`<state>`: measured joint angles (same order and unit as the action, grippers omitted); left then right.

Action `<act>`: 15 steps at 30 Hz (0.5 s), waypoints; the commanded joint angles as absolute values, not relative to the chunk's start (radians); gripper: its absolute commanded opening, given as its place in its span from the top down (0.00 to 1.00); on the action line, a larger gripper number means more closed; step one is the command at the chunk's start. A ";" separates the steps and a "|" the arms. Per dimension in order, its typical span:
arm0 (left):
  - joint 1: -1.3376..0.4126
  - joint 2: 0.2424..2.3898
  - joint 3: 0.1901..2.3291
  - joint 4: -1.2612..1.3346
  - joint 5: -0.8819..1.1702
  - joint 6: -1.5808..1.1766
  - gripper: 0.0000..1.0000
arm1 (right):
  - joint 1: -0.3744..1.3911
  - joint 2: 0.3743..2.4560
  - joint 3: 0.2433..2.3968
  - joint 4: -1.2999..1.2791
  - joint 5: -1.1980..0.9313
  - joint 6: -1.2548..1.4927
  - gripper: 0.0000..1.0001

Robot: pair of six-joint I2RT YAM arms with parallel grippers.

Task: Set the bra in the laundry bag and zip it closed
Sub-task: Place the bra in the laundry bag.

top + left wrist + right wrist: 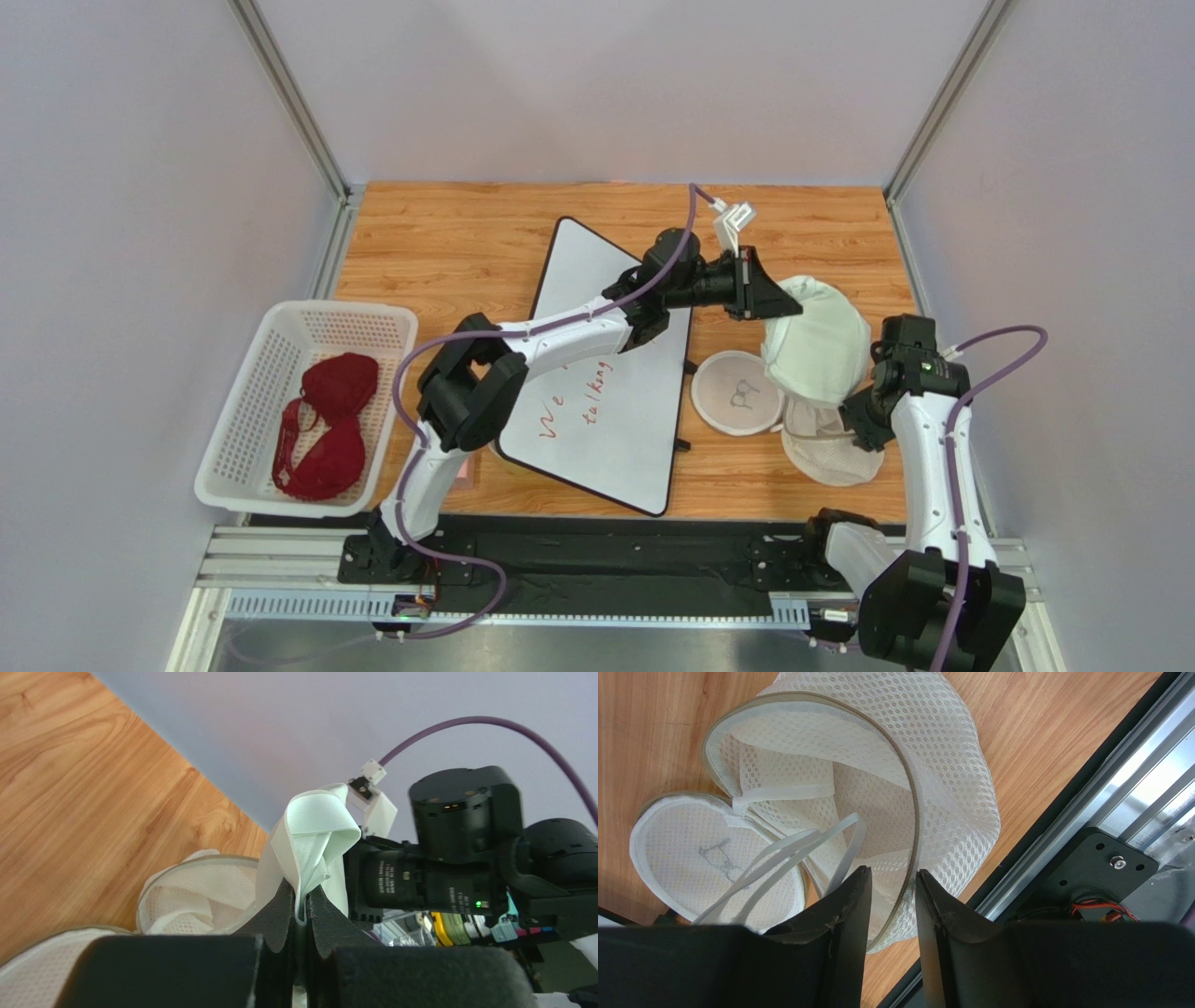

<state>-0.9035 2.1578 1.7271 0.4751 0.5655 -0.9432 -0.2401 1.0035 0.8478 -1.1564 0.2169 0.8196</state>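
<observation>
One dark red soft fabric bra (326,420) with two rounded cups lies in the white perforated plastic basket (253,399) at the near left of the wooden table (449,252), well apart from both grippers. The small round white mesh laundry bag (821,343) is far off to the right, unzipped. Its body rests on the table, its mouth showing in the right wrist view. Its round zippered disc lid (737,392), marked with a small dark bra icon, lies flat on the table just left of the body.

The left gripper (300,899) reaches across from the left and holds a pale mint bra above the bag, with its jaws pressed together on a fold of the pale fabric. The right gripper (892,882) sits at the bag's near right side. Its jaws stand apart with the bag's trimmed rim and mesh wall between them, and a gap still shows between the fingers.

Between the basket and the bag lies a white rectangular whiteboard (617,406) with red handwriting, under the left arm.
</observation>
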 commanded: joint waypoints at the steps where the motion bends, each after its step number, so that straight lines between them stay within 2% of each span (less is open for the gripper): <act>1: -0.911 2.166 1.750 0.552 0.591 -0.962 1.00 | -0.247 0.965 0.841 -1.127 0.218 0.824 0.86; 4: -0.926 2.200 1.759 0.548 0.589 -0.951 1.00 | -0.247 0.953 0.822 -1.131 0.187 0.824 1.00; 15: -0.966 2.306 1.796 0.468 0.557 -0.897 1.00 | -0.241 0.904 0.853 -1.219 0.166 0.819 1.00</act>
<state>-0.9611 2.2910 1.7569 0.4538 0.5655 -0.9321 -0.2401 0.9253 0.8181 -1.1854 0.1802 0.8188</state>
